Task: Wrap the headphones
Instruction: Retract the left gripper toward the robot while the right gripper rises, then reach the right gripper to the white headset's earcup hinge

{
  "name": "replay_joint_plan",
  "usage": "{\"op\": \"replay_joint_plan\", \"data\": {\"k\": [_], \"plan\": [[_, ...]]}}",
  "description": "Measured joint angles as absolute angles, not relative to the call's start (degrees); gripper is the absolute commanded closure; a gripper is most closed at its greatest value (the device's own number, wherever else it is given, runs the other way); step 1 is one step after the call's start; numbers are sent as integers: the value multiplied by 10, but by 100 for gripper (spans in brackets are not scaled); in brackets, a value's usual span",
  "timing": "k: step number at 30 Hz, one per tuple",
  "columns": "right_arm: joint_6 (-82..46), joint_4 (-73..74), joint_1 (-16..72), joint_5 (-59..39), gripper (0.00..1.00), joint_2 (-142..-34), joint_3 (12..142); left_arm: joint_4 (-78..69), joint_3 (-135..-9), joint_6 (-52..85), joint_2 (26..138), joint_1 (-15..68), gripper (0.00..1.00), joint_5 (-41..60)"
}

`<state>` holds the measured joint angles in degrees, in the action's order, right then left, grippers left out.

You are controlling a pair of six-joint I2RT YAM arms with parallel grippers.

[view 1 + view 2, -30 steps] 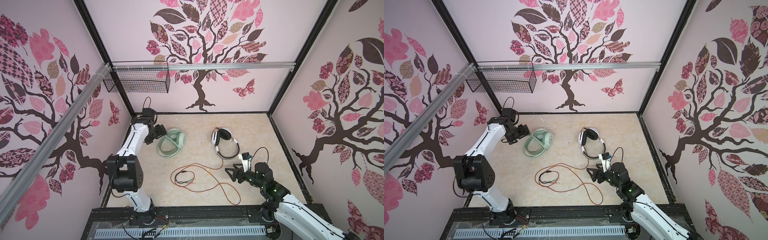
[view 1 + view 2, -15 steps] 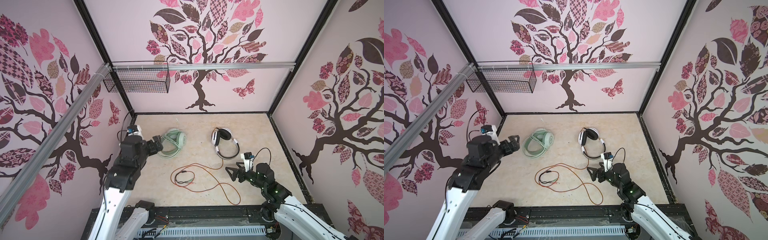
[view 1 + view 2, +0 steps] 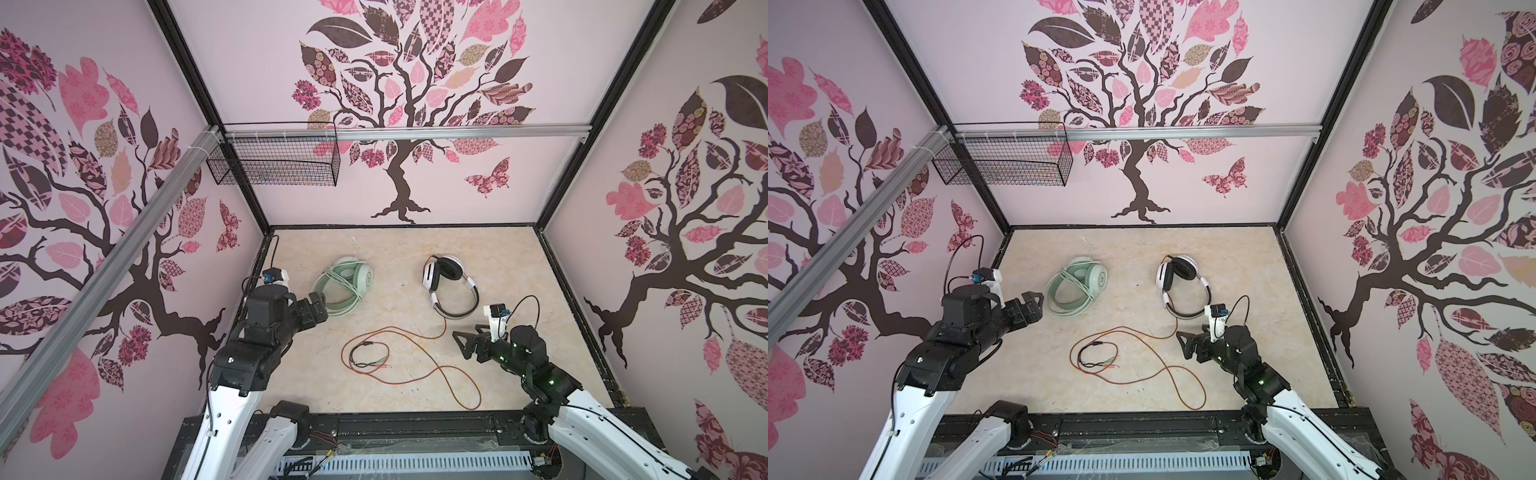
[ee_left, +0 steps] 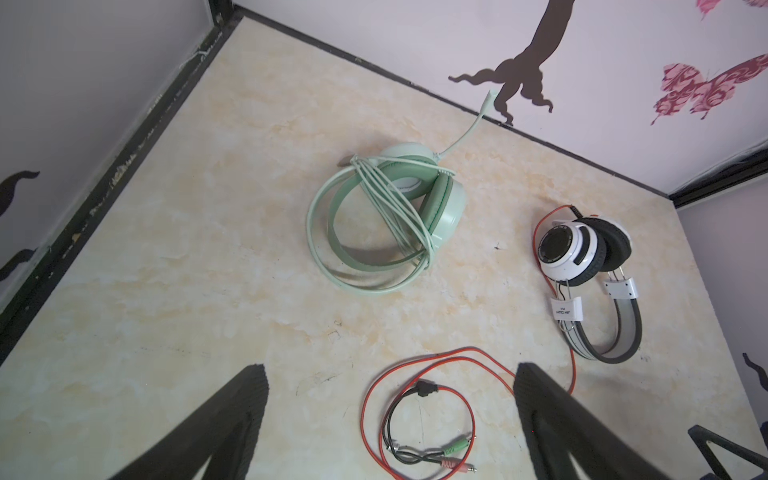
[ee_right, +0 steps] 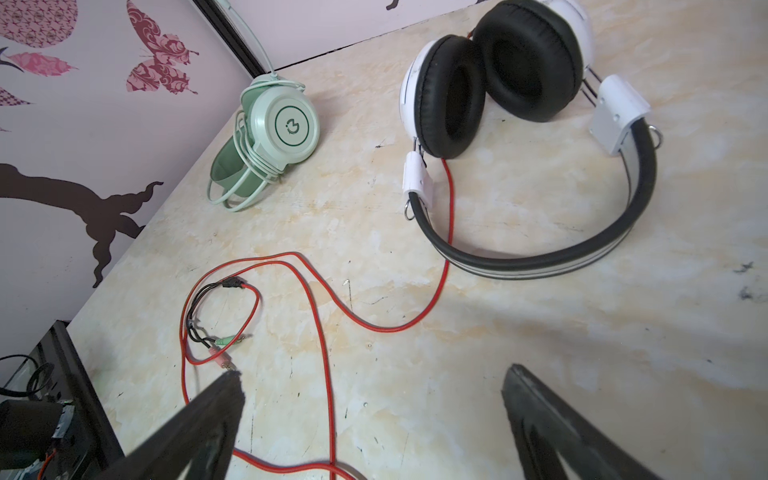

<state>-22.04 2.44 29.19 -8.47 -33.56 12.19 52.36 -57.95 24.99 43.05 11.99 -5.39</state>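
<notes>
Headphones lie in two sets on the marbled table, and neither gripper holds either one. Closest to the front rail are the two arms. The left gripper hangs above the table with its jaws spread wide and nothing between them. The right gripper is just as wide open and empty, low over the surface on its own side.

Between them, a little farther from the front rail, the orange-red cable sprawls loose in big curves. Its black split end curls into a small ring ending in two plugs, one green and one pink, lying side by side. Farther from the rail again, that cable runs up to the white-and-black headset, which lies flat with its cups together and its band toward the rail.

Level with it, on the left arm's side, the mint-green headset rests with its pale green cable wound across band and cup. Farthest from the rail, a wire basket hangs on the back wall.
</notes>
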Motion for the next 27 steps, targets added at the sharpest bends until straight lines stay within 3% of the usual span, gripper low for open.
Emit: {"op": "replay_joint_plan", "data": {"k": [6, 9, 11, 22, 27], "plan": [[-269, 51, 292, -80, 0, -357, 101, 524, -580, 239, 426, 120, 6, -28], [-306, 59, 292, -74, 0, -370, 84, 524, -580, 238, 411, 120, 12, -21], [-328, 58, 292, -74, 0, -380, 77, 523, -580, 233, 404, 120, 4, -20], [-387, 18, 292, -6, 0, -435, 123, 519, -580, 236, 385, 120, 4, -6], [-370, -37, 292, 29, 0, -492, 230, 485, -557, 233, 350, 120, 4, 49]]}}
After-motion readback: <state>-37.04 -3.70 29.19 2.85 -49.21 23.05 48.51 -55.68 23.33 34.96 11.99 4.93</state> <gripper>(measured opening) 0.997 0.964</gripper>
